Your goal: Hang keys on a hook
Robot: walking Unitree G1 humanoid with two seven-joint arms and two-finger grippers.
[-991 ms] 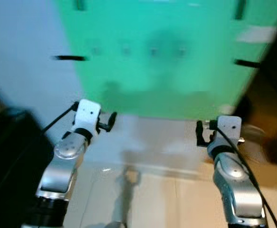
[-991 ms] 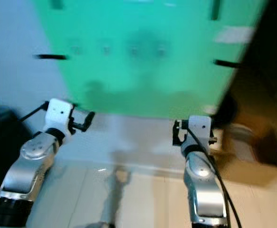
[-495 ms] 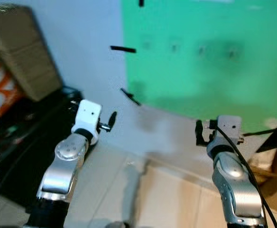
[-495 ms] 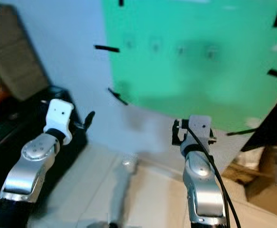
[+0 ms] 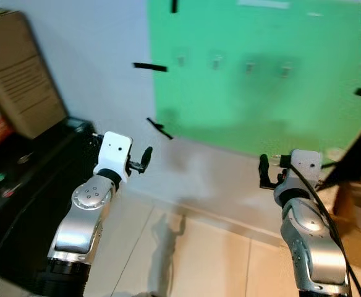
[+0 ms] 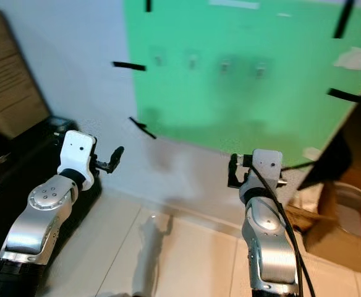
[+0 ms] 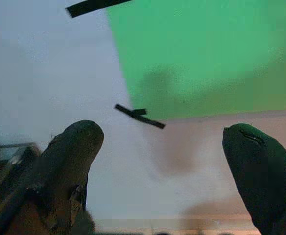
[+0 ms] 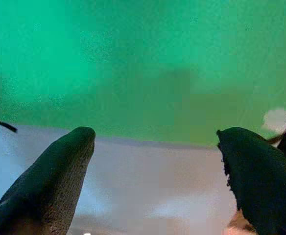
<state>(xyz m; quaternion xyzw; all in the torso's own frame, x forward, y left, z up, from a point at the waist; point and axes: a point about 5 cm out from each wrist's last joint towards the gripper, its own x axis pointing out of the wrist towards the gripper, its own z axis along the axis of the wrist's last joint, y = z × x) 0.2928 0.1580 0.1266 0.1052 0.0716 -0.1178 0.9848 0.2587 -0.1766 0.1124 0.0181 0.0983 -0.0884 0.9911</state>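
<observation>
Nearest us, at 7 o'clock, our left gripper (image 5: 144, 158) is raised with its two black fingers (image 7: 69, 161) spread wide and holding nothing. At 4 o'clock our right gripper (image 5: 264, 172) is raised too, its two fingers (image 8: 50, 186) also wide apart and empty. Beyond them a tiled floor (image 5: 205, 260) meets a pale wall (image 5: 88, 74). Farthest, toward 12 o'clock, a green sheet (image 5: 261, 80) carries four small hooks (image 5: 216, 60) in a row. We cannot see any keys.
</observation>
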